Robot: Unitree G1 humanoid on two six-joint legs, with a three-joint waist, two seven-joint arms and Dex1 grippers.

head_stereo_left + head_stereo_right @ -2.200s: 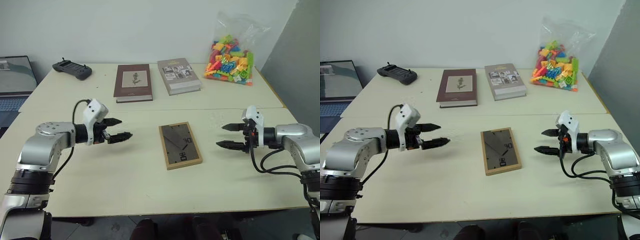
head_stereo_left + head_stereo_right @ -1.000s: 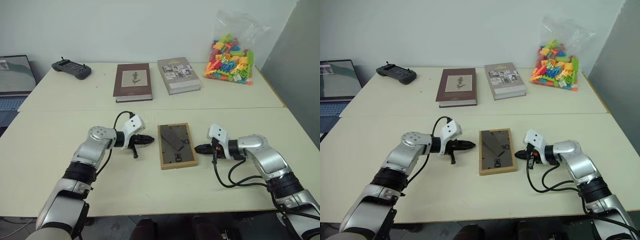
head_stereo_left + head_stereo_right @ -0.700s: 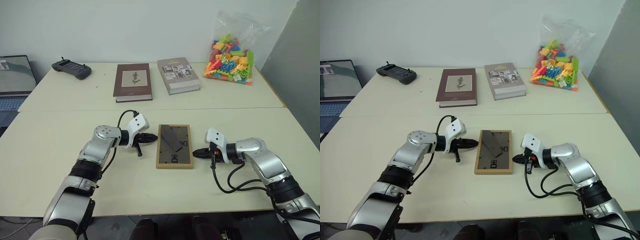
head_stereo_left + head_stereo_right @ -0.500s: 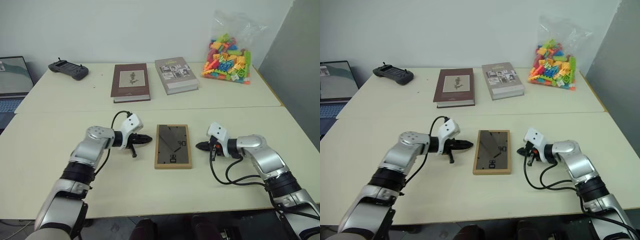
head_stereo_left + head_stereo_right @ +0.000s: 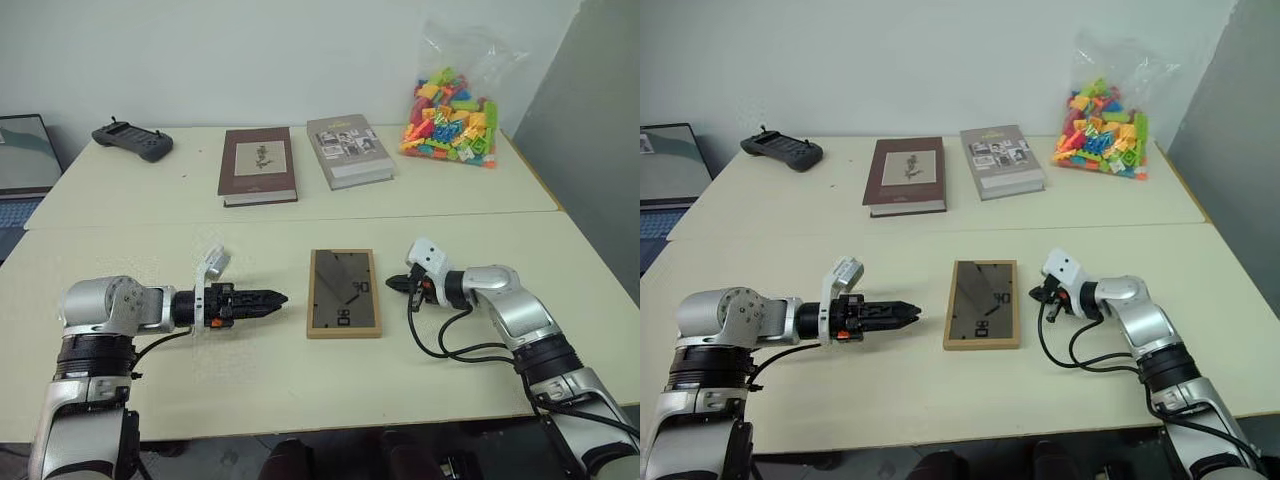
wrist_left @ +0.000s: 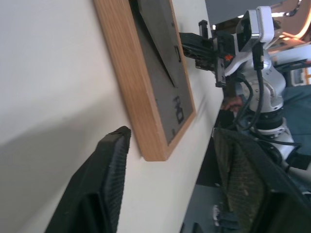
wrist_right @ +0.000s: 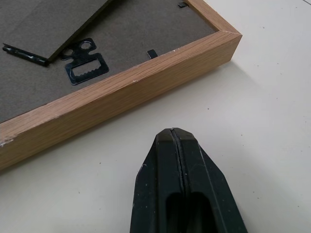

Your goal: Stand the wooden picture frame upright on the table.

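Note:
The wooden picture frame (image 5: pixel 344 292) lies flat on the table (image 5: pixel 300 370), dark back panel and black stand facing up. My left gripper (image 5: pixel 272 298) hovers a short way from the frame's left edge, pointing at it. In the left wrist view its fingers (image 6: pixel 104 189) stand wide apart and open, with the frame's corner (image 6: pixel 155 82) ahead of them and nothing between them. My right gripper (image 5: pixel 392 283) is shut and empty. Its tip (image 7: pixel 175 133) sits just off the frame's right edge (image 7: pixel 121 92), and I cannot tell whether it touches it.
A maroon book (image 5: pixel 258 165) and a grey book (image 5: pixel 347 150) lie at the back of the table. A bag of coloured bricks (image 5: pixel 448 100) sits at the back right, a black controller (image 5: pixel 132 140) at the back left. A laptop (image 5: pixel 20 165) stands off the left side.
My left gripper has moved to the right, toward the frame, rolled over and opened. The right gripper has shut beside the frame's right edge. The frame has been straightened on the table.

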